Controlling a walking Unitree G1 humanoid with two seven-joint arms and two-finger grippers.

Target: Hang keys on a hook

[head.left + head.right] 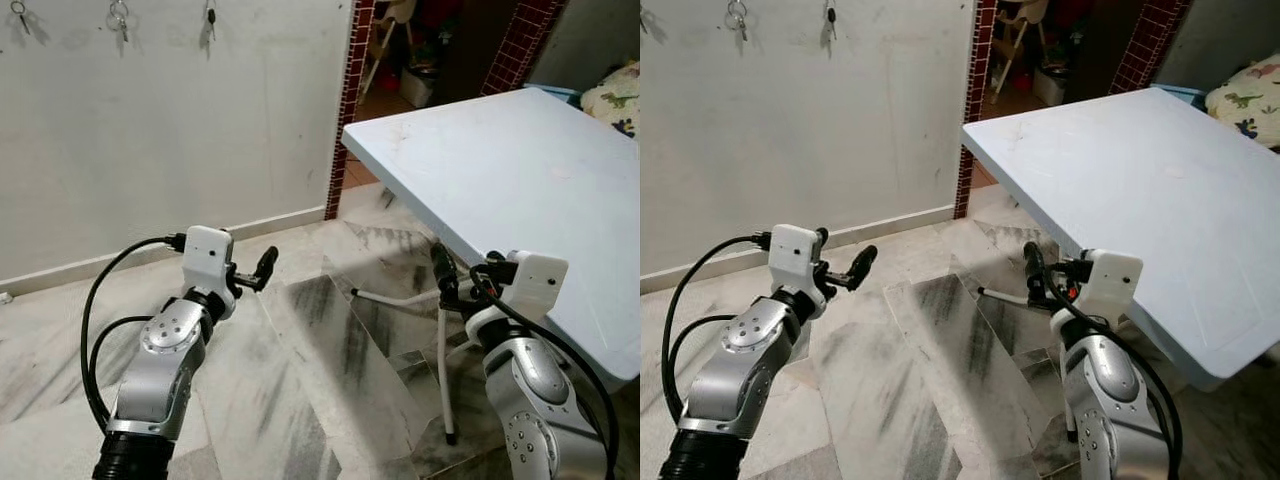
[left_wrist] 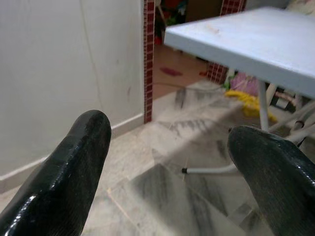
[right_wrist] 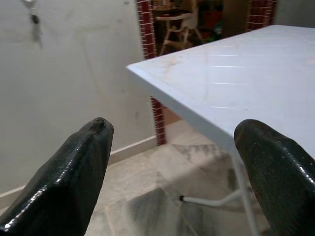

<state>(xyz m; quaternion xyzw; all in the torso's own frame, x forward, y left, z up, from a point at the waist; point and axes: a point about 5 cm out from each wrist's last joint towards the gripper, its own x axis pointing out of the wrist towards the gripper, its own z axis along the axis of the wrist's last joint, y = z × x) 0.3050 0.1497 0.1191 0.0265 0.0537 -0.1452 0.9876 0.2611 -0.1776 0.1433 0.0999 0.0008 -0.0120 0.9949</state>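
Small metal keys [image 1: 119,17] hang high on the white wall [image 1: 150,130], cut off by the frame. Both left end effector [image 2: 167,162] and right end effector [image 3: 172,167] gape empty over open marble floor [image 1: 300,380], the pale blue bench [image 1: 520,180] edge close beside the right one.

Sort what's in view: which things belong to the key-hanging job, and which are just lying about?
Belongs to the job:
- keys hanging high on the white wall
- left gripper, jaws open and holding nothing
- right gripper, jaws open and holding nothing

Just lying about:
- light blue folding table
- high chair through the doorway
- patterned cushion
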